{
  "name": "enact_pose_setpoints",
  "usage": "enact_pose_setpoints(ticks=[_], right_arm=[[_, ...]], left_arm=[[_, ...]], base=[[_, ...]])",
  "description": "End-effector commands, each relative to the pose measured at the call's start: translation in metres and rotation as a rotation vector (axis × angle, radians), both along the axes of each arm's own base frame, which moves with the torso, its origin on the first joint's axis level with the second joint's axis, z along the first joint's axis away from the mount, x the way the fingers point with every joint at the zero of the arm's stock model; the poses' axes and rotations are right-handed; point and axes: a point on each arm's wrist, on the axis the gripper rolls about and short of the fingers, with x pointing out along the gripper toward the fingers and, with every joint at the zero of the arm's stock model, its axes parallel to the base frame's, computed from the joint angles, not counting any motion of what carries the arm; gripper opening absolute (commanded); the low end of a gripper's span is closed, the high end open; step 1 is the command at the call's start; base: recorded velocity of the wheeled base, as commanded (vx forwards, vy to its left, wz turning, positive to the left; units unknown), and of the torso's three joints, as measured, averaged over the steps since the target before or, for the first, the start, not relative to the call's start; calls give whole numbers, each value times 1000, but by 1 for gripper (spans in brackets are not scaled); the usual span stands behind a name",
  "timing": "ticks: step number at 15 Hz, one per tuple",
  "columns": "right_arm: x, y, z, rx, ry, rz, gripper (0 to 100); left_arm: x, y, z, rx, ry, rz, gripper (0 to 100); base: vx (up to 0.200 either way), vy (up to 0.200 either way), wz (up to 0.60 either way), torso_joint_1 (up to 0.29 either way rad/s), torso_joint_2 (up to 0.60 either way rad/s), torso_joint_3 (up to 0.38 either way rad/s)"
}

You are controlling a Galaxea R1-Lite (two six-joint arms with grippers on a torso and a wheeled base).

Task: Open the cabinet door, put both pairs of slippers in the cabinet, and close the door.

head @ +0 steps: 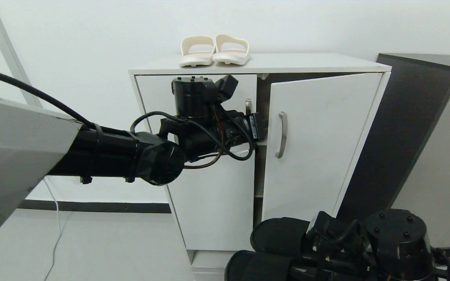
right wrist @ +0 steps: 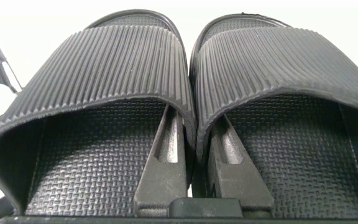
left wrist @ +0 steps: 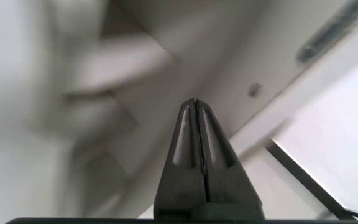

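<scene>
A white cabinet (head: 307, 62) carries a cream pair of slippers (head: 214, 50) on its top. Its right door (head: 318, 144) stands slightly ajar, with a dark gap beside the left door (head: 213, 203). My left arm's wrist (head: 209, 117) is at that gap, level with the door handles. My left gripper (left wrist: 196, 112) is shut with nothing in it and points into the cabinet's inside. Low in front of the cabinet, my right gripper (right wrist: 194, 134) is shut on a black pair of slippers (right wrist: 185, 68) (head: 279, 234), one finger inside each slipper, pinching their inner walls together.
A dark grey cabinet (head: 424, 136) stands right beside the white one. The right door's metal handle (head: 282, 134) is close to my left wrist. A thin cable (head: 57, 230) hangs down to the pale floor at the left.
</scene>
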Motion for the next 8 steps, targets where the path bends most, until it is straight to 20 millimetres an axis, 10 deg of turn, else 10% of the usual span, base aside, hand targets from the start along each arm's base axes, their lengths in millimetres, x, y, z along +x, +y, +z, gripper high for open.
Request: enact_pose_setpoints(ticks=[1, 5, 8], right_arm=[[0, 1, 0, -2, 1, 4, 0], [-5, 2, 1, 3, -3, 21, 0], [-5, 3, 1, 2, -2, 24, 0]], left_arm=[[-19, -9, 2, -1, -8, -45, 0], [-77, -34, 7, -10, -27, -178, 0], [-81, -34, 11, 3, -67, -187, 0]], base=[[-200, 0, 0, -2, 2, 2], [-200, 0, 0, 4, -4, 2], [-200, 0, 0, 1, 4, 12]])
